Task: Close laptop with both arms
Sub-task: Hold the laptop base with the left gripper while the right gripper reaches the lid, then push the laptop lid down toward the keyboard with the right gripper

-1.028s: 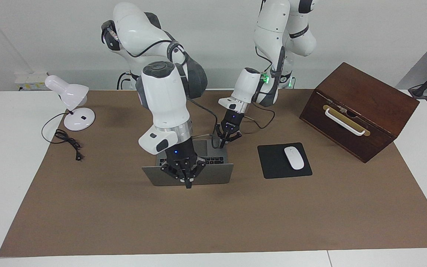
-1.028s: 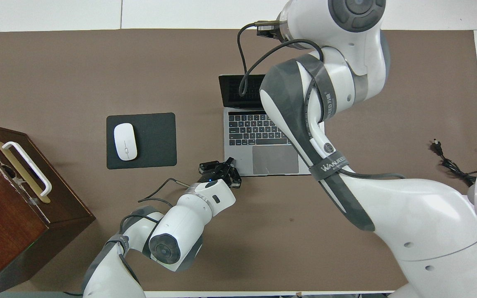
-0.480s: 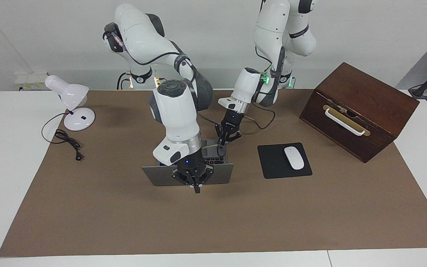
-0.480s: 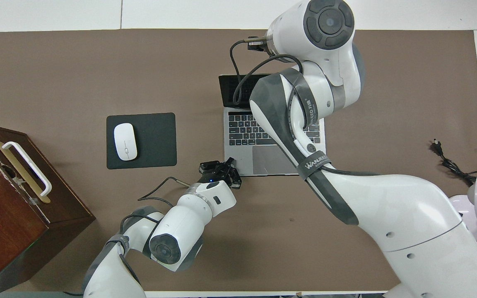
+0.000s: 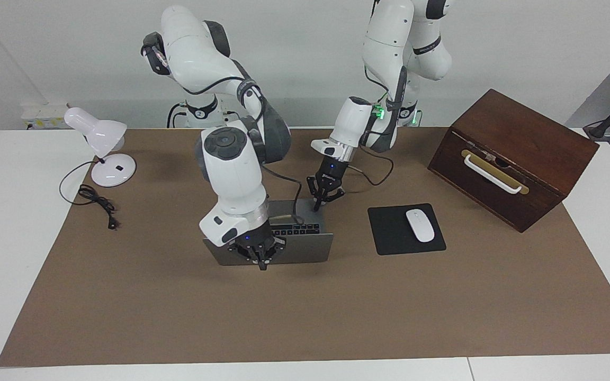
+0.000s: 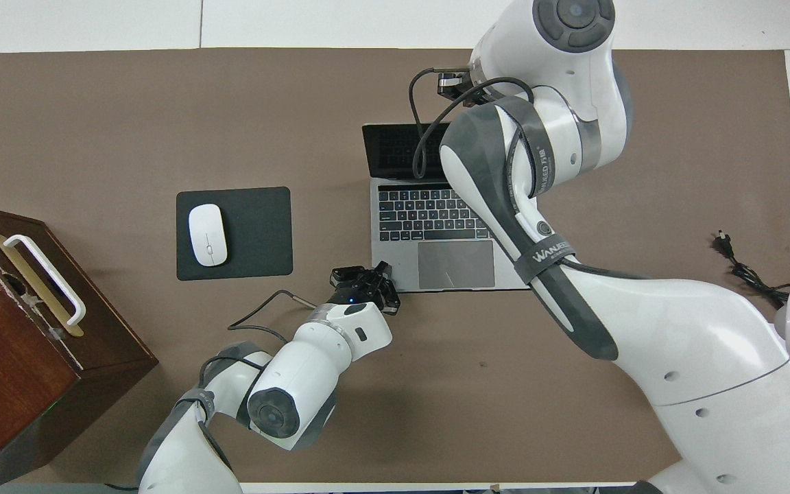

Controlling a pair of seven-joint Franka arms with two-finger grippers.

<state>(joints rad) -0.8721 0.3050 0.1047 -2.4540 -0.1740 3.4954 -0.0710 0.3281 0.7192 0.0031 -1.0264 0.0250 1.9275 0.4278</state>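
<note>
The silver-grey laptop (image 5: 305, 247) stands open in the middle of the brown mat, its keyboard and trackpad (image 6: 455, 264) facing the robots. My right gripper (image 5: 261, 264) is shut and hangs at the lid's outer face; whether it touches the lid I cannot tell. In the overhead view the right arm's own wrist hides it. My left gripper (image 5: 316, 207), also shut, points down at the corner of the laptop base that is nearest the robots, toward the left arm's end; its black fingers (image 6: 380, 274) show at that corner from above. Neither gripper holds anything.
A black mouse pad (image 5: 389, 233) with a white mouse (image 5: 420, 225) lies beside the laptop toward the left arm's end. A dark wooden box (image 5: 511, 156) with a white handle stands past it. A white desk lamp (image 5: 104, 143) and its cord (image 5: 96, 203) sit at the right arm's end.
The right arm has moved and its gripper come lower, with only a small level shift. The lid's angle looks the same. The left arm has not moved.
</note>
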